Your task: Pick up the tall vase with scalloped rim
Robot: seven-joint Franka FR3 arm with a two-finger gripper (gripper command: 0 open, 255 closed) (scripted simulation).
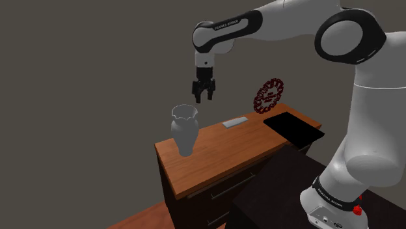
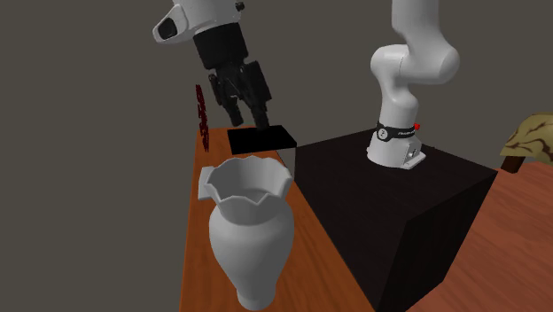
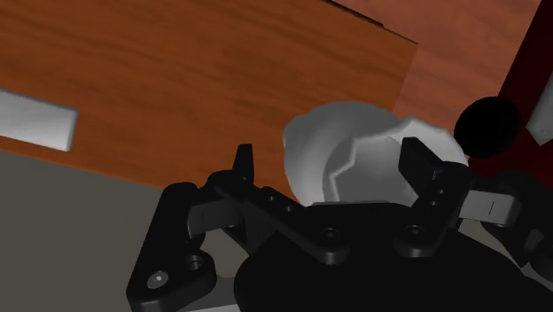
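A tall pale grey vase (image 1: 184, 131) with a scalloped rim stands upright near one end of a wooden dresser top (image 1: 221, 146). In the second exterior view the vase (image 2: 251, 232) is close to the camera. My black gripper (image 1: 203, 96) hangs in the air above the rim and a little to the shoulder view's right of it, fingers apart and touching nothing. From the second exterior view the gripper (image 2: 249, 108) is behind and above the vase. In the wrist view the vase's mouth (image 3: 354, 155) lies below the open gripper's (image 3: 330, 152) right-hand finger.
A small flat grey block (image 1: 234, 121) lies on the dresser behind the vase. Farther along are a black square pad (image 1: 294, 128) and an upright red round ornament (image 1: 269, 95). My dark stand (image 2: 399, 208) adjoins the dresser. A wall rises behind.
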